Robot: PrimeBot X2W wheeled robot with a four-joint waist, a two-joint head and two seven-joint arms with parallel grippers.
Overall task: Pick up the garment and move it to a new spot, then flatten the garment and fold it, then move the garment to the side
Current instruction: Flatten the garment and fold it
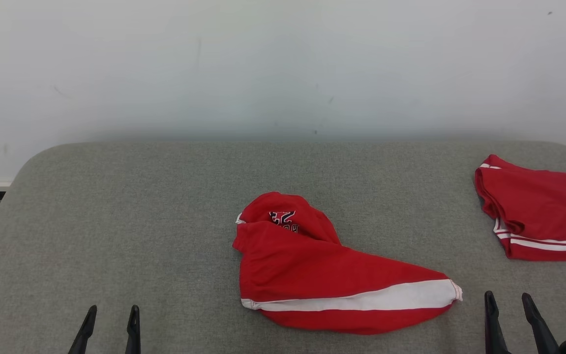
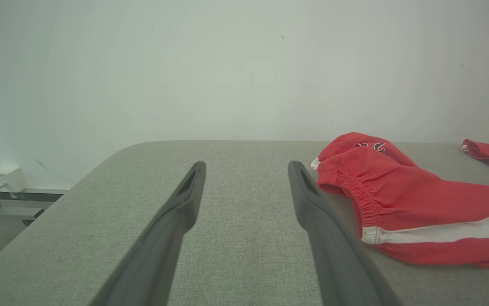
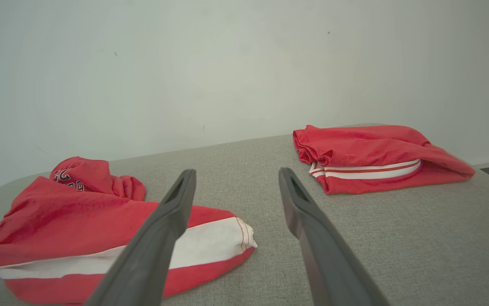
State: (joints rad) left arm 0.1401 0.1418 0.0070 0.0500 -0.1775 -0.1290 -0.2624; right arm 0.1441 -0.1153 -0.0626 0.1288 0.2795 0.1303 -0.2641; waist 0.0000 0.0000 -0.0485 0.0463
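Left gripper [image 1: 113, 309] and right gripper [image 1: 507, 295] hover wide open and empty at the table's [image 1: 115, 206] near edge, I'm guessing because the crumpled red garment [image 1: 332, 275] mid-table isn't grabbed yet.

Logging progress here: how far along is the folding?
Done: a folded garment lies at the right of the table. In hand: nothing; left hand and right hand are open, clear of cloth. Left: the crumpled shorts mid-table, not yet picked up, flattened, folded or moved aside.
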